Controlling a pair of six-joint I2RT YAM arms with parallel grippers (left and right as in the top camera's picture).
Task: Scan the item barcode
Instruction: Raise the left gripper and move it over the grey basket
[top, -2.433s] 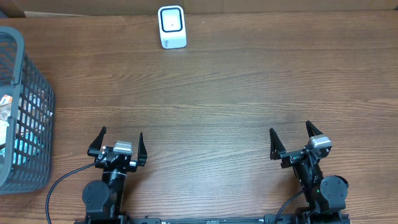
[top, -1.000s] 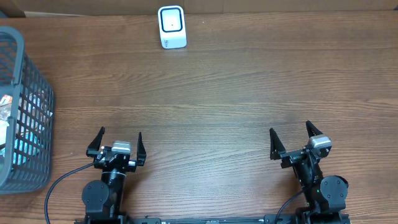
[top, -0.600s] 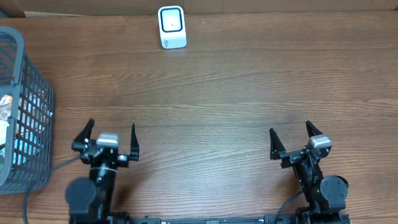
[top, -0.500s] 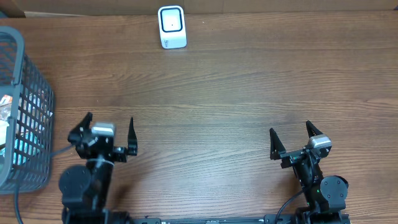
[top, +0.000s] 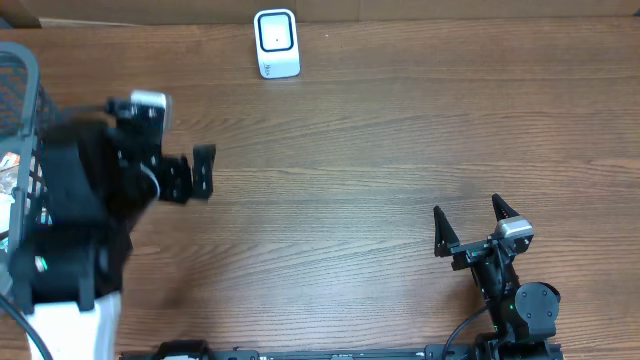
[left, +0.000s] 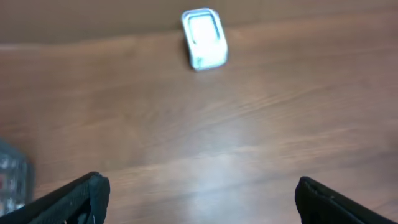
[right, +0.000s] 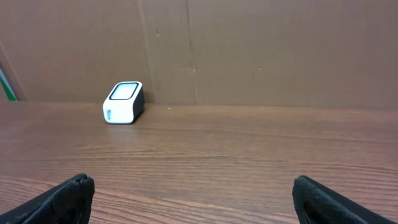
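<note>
The white barcode scanner (top: 277, 42) stands upright at the table's far edge, and shows in the left wrist view (left: 203, 38) and the right wrist view (right: 123, 102). Packaged items (top: 8, 165) show through the mesh of the grey basket (top: 25, 62) at the left; which one is the item I cannot tell. My left gripper (top: 160, 140) hangs raised and blurred beside the basket, open and empty (left: 199, 193). My right gripper (top: 467, 210) rests open and empty near the front right (right: 193, 190).
The basket's edge (left: 9, 180) shows at the lower left of the left wrist view. A brown cardboard wall (right: 249, 50) backs the wooden table (top: 400, 130) behind the scanner. The left arm's dark body hides part of the basket from overhead.
My left arm has lifted off its rest and swung left and away from the front edge, ending beside the basket. Its jaws stayed open. The right arm has not moved.
</note>
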